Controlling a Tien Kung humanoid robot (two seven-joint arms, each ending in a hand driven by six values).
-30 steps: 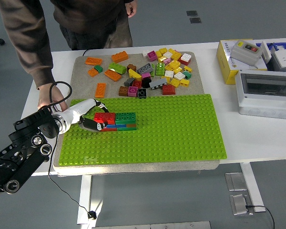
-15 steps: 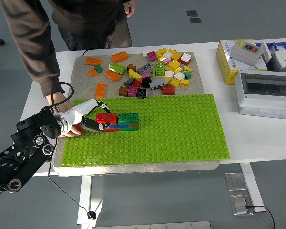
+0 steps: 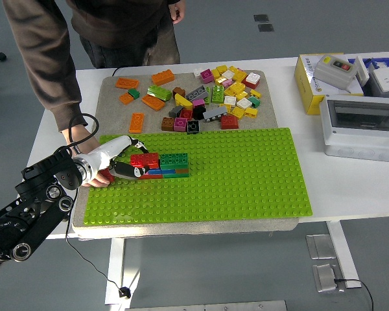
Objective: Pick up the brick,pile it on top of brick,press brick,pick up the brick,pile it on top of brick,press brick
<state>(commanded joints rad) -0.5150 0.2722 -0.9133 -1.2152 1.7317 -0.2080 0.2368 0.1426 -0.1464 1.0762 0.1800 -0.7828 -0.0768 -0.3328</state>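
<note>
Over at the baseplate's (image 3: 246,175) left end, the left hand (image 3: 120,162) has its fingers (image 3: 131,171) curled on the red brick (image 3: 144,160) atop the stack; I'd push straight down, evenly, studs aligned.

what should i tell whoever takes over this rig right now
Left robot hand: on the green baseplate, fingers at the red brick on the left end of the small stack; whether it grips or presses can't be told.
Right robot hand: out of view.
Stack: red brick and green brick on top, blue and other layers beneath.
Loose bricks lie on the grey mat beyond the baseplate.
A person's hand rests at the baseplate's left edge, by the robot's wrist.
Left: likely finish pressing, then fetch and pile another brick.
</note>
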